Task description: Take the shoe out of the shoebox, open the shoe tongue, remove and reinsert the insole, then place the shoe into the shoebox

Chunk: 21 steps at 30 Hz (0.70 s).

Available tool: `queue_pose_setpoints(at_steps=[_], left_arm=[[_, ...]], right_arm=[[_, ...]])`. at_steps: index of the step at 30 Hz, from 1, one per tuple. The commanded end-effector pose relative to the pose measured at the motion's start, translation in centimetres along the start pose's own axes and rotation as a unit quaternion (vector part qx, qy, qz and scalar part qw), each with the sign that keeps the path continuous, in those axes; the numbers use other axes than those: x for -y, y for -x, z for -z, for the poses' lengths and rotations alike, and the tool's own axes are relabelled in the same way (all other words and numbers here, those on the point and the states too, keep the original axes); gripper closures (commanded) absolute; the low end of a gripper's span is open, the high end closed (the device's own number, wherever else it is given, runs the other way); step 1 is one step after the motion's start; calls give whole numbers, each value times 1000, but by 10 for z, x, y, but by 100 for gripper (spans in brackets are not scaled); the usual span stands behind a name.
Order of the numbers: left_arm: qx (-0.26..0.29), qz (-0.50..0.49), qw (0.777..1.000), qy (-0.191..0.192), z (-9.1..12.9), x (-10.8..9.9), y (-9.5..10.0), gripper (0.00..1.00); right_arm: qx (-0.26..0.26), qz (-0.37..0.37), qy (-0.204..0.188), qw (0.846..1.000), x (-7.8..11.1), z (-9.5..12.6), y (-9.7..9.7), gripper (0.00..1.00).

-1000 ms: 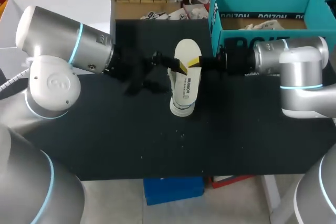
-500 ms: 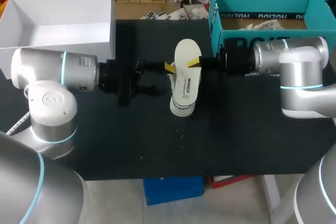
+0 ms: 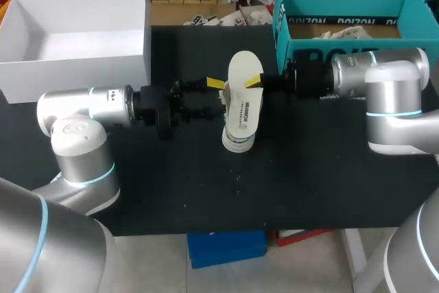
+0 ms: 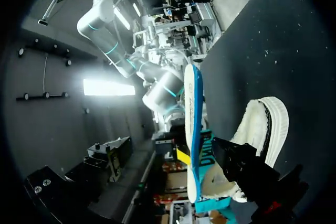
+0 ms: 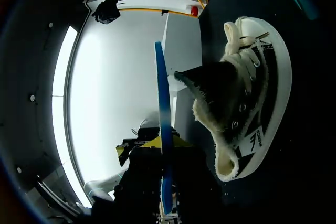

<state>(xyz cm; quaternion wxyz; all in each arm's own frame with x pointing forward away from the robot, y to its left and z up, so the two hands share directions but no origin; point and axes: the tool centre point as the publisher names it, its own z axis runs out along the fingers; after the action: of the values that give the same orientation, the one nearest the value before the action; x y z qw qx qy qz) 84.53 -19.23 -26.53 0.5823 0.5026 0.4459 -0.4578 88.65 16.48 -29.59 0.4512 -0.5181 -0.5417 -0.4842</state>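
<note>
A black sneaker [image 3: 239,132] stands on the black table [image 3: 171,183] near the middle. Above it hangs its insole [image 3: 244,90], white on top with a blue underside [image 4: 193,129], and my right gripper [image 3: 255,81] is shut on its edge from the right. In the right wrist view the insole [image 5: 163,103] runs edge-on between that gripper's [image 5: 164,144] yellow tips, beside the sneaker [image 5: 247,108]. My left gripper [image 3: 218,97] is open just left of the insole and the shoe, level with them. The left wrist view has the sneaker [image 4: 265,129] lying beyond the insole.
A teal shoebox [image 3: 281,29] stands at the back right behind my right arm. An open white box [image 3: 68,77] sits at the back left. The near half of the black table is bare.
My left arm has swung down and stretched out level, bringing its open gripper's tips a little leftward, back from the insole. The right arm, insole and shoe have stayed put.
</note>
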Motion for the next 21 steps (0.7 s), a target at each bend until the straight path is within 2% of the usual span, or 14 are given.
queue_pose_setpoints(at_steps=[1,8,9,10,11,13,14,15,19,21], left_arm=[[-6,-7,1000,-5,-12,-11,-7,0],[-17,-20,1000,-11,-24,-21,-12,0],[-17,-21,1000,-12,-26,-21,-12,7],[-18,-23,999,-14,-28,-22,-12,25],[-20,-23,999,-15,-30,-22,-13,31],[-20,-22,999,-18,-33,-22,-13,34],[-21,-22,999,-19,-34,-22,-14,41],[-21,-22,999,-21,-36,-21,-15,53],[-26,-17,999,-26,-40,-21,-21,53],[-27,-15,999,-27,-42,-22,-22,58]], right_arm=[[0,0,0,1000,0,-1,1,100],[0,0,0,1000,0,-1,1,100],[0,0,0,1000,0,-1,1,100],[0,0,0,1000,0,-1,1,100],[0,0,0,1000,0,-1,1,100],[0,0,0,1000,0,-1,1,100],[0,0,0,1000,0,-1,1,100],[0,0,0,1000,0,-1,1,100],[0,0,0,1000,0,-1,1,100],[0,0,0,1000,0,-1,1,100]])
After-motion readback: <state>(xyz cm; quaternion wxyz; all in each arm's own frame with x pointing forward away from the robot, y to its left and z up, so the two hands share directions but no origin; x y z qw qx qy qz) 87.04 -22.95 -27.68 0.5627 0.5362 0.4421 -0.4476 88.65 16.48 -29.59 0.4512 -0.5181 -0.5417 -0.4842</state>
